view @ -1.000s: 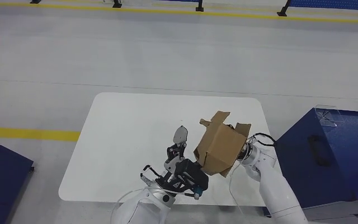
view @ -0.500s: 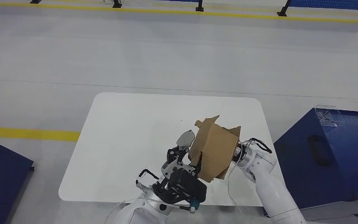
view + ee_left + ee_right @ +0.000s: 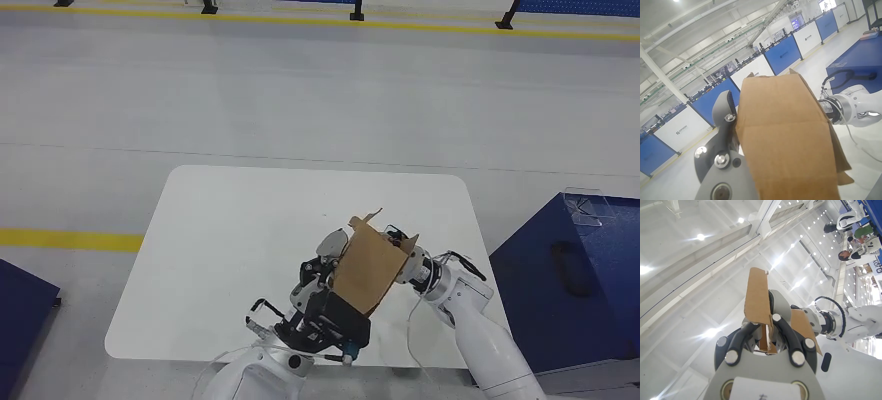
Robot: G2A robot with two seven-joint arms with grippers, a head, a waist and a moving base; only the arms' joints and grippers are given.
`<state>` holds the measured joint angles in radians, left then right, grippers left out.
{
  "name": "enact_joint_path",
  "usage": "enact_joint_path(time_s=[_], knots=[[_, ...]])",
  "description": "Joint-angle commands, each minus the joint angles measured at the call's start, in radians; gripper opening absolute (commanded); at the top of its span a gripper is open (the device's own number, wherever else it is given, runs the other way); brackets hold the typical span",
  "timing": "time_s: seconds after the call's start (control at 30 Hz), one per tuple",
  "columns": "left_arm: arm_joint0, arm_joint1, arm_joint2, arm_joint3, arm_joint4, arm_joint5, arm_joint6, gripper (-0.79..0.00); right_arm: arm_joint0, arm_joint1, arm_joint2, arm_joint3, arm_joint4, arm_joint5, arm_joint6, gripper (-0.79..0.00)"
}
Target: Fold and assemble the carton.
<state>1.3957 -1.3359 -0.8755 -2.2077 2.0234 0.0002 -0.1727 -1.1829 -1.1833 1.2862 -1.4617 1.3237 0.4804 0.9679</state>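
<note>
A brown carton (image 3: 366, 266), partly folded with loose flaps at its far end, hangs tilted over the front right part of the white table (image 3: 220, 260). My right gripper (image 3: 410, 264) holds it from the right. In the right wrist view that gripper (image 3: 763, 325) is shut on a cardboard flap (image 3: 756, 298). My left gripper (image 3: 327, 262) sits against the carton's left side. Its one visible finger (image 3: 723, 111) is about half open, with the pad touching the edge of the carton (image 3: 787, 132). The other finger is hidden behind the carton panel.
A dark blue cabinet (image 3: 570, 280) stands just past the table's right edge, beside the right arm. Another blue block (image 3: 20, 300) sits off the left front corner. The table's left and far parts are bare.
The right arm has carried the carton left and a little down until it meets the left gripper. The carton has turned narrower and more upright. The left gripper has shifted slightly.
</note>
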Motion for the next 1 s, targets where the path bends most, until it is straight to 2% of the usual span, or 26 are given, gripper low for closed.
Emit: enact_joint_path(time_s=[0.0, 0.03, 0.07, 0.1, 0.53, 0.63, 0.7, 0.83, 0.9, 0.97], knots=[[0.003, -0.001, -0.004, -0.002, -0.005, -0.005, 0.0, -0.785, 0.0, 0.0, 0.0, -0.001, -0.003, -0.003, 0.0, -0.785], [0.005, -0.001, -0.006, -0.003, -0.009, -0.008, -0.001, -0.785, 0.0, 0.0, -0.001, -0.002, -0.005, -0.003, 0.0, -0.785], [0.006, -0.001, -0.009, -0.005, -0.011, -0.01, -0.001, -0.785, 0.0, 0.0, -0.001, -0.002, -0.005, -0.003, 0.0, -0.619], [0.008, -0.001, -0.011, -0.006, -0.012, -0.011, 0.001, -0.785, 0.0, 0.0, -0.001, -0.002, -0.005, -0.003, 0.0, 0.0], [0.012, -0.001, -0.017, -0.005, -0.006, -0.013, 0.004, -0.785, -0.007, 0.0, 0.005, 0.001, 0.005, -0.006, -0.013, 0.0], [0.024, -0.002, -0.021, -0.017, -0.039, -0.052, -0.067, -0.785, 0.008, 0.005, 0.055, 0.028, 0.005, -0.044, -0.004, 0.0], [0.028, -0.007, -0.043, -0.047, -0.148, -0.063, -0.137, -0.785, 0.018, 0.013, 0.093, 0.05, -0.021, -0.07, 0.035, 0.0], [0.001, -0.018, -0.13, -0.067, -0.487, -0.079, -0.263, -0.785, 0.044, 0.034, 0.179, 0.084, -0.11, -0.117, 0.143, 0.0], [-0.023, -0.024, -0.193, -0.045, -0.658, -0.042, -0.306, -0.785, 0.051, 0.045, 0.221, 0.085, -0.164, -0.152, 0.2, 0.0], [-0.054, -0.029, -0.24, -0.011, -0.863, -0.048, -0.367, -0.785, 0.052, 0.054, 0.258, 0.078, -0.21, -0.198, 0.246, 0.0]])
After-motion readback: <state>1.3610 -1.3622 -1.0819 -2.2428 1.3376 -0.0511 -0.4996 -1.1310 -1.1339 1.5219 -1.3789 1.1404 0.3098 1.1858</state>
